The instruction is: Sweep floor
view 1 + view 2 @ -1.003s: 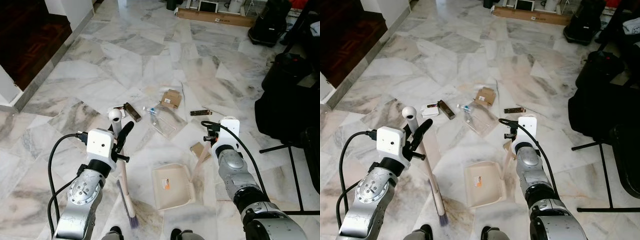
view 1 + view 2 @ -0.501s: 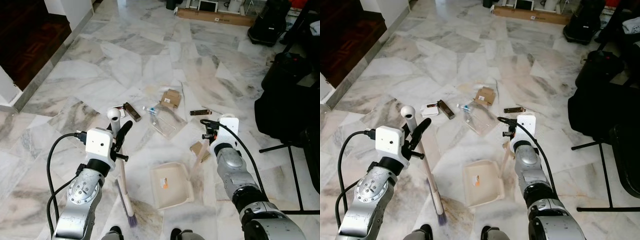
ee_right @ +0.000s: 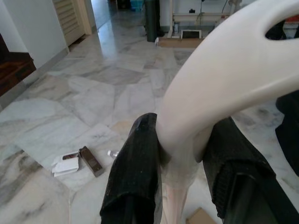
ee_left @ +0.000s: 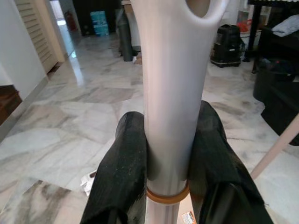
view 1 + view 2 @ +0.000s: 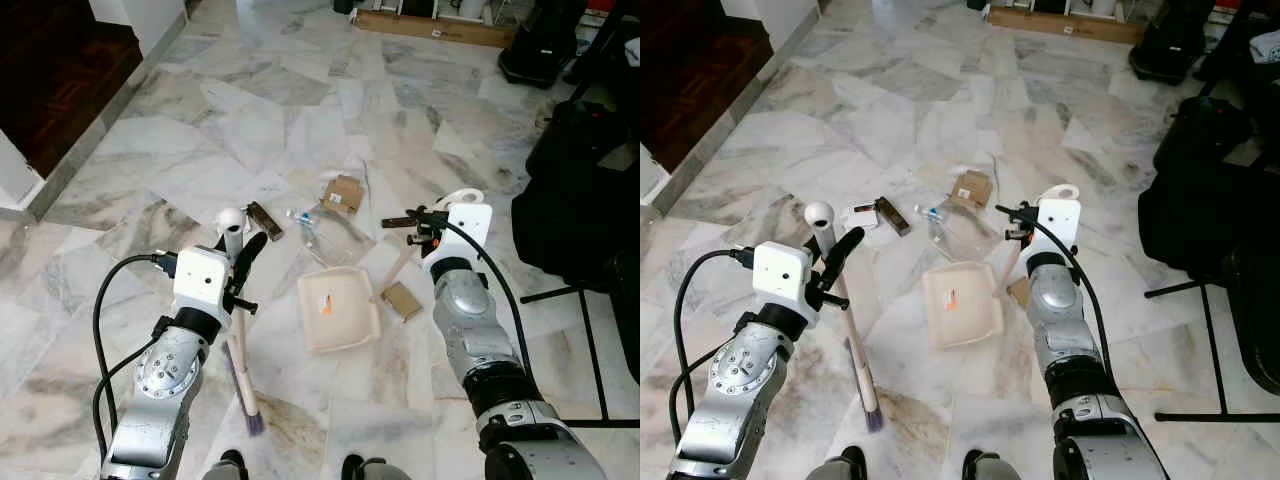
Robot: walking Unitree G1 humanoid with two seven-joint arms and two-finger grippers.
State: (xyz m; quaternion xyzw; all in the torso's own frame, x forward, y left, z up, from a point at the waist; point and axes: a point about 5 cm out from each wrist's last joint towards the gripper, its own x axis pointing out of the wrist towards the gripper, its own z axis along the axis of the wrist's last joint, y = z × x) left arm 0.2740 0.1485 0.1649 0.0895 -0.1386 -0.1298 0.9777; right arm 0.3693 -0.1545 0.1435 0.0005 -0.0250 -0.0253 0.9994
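Dustpan (image 5: 338,309), moved forward to the litter (image 5: 338,215), right gripper (image 3: 180,163) clamped on its handle; left gripper (image 4: 168,154) clamps broom (image 5: 240,340); best kept flat for sweeping.

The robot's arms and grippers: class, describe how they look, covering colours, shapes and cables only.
Both arms are silver metal with rounded, ribbed joints. Each wrist carries a white boxy camera block, with a black cable looping back along the arm. The left gripper and right gripper each have two long black fingers with a matte, slightly dusty surface.
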